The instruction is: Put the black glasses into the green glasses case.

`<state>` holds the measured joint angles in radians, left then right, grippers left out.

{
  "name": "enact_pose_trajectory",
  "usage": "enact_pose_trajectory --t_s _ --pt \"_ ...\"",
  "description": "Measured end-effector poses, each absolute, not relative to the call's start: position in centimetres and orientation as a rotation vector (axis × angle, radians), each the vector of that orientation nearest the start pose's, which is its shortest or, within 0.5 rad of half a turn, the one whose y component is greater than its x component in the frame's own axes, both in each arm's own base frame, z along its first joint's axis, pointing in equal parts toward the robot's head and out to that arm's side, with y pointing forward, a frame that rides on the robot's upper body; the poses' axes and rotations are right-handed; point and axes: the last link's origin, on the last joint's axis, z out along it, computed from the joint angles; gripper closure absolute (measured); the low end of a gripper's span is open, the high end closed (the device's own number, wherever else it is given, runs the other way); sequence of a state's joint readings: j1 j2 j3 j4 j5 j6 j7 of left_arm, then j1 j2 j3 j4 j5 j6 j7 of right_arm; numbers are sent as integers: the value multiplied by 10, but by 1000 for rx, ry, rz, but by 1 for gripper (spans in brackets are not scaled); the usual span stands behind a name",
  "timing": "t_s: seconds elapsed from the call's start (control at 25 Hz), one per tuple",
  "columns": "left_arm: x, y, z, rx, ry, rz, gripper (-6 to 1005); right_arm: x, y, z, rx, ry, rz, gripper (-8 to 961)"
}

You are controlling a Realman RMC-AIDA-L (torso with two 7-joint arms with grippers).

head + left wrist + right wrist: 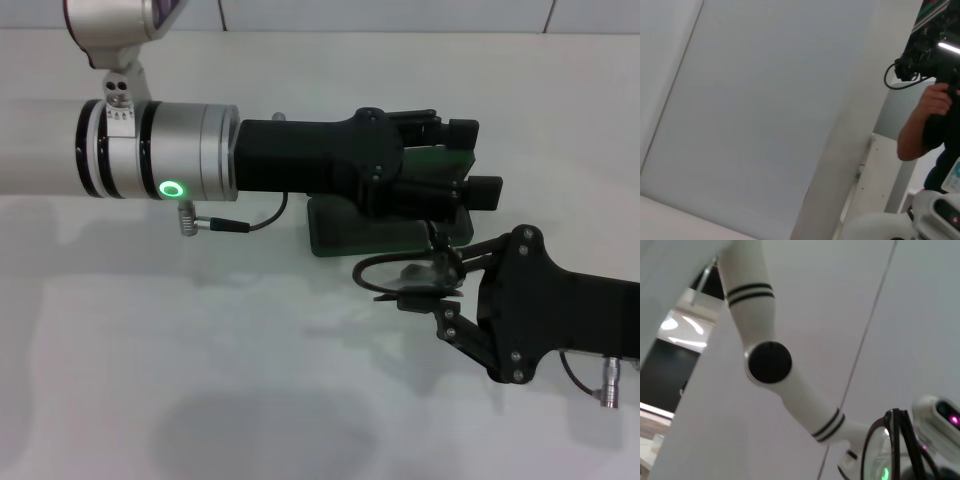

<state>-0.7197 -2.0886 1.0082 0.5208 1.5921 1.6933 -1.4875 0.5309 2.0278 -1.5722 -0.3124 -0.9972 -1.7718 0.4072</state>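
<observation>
Black glasses [415, 272]: pinched in right claw [440, 275], just beside green glasses case [345, 230]; left claw [455, 160], grip untellable, over case.

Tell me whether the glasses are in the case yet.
Not yet: the right gripper holds the glasses beside the green case.

left hand [462, 160] extended across centre | right hand [432, 283] angled inward, closed

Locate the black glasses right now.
Head view: the black glasses hang at the right gripper, centre-right, just in front of the green glasses case, which the left gripper reaches over.
</observation>
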Motion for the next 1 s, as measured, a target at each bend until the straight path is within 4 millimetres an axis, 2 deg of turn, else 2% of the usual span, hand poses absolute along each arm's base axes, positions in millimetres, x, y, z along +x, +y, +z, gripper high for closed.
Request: enact_pose_trajectory --t_s 0.32,0.44,0.56,0.64,0.72,0.88,1.0 --pt "-148 336 -35 -3003 -524 -1193 111 209 271 -47 -2564 -445 1259 734" --pt "-152 339 -32 -2946 -509 -1208 111 212 270 -48 -2560 -438 1234 730" --pt "-163 349 -20 -2795 -533 -1244 111 222 274 -52 -2535 -442 1119 727" --pt "-175 357 -8 -2663 -560 -1269 111 234 287 -57 -2496 -438 917 724" --pt "-188 362 4 -2547 -588 -1286 111 237 292 -57 -2483 -435 856 722" --pt "-205 362 19 -2446 -620 -1297 111 233 302 -62 -2436 -443 702 717" --pt "-210 361 23 -2428 -632 -1297 111 230 313 -69 -2411 -444 537 713"
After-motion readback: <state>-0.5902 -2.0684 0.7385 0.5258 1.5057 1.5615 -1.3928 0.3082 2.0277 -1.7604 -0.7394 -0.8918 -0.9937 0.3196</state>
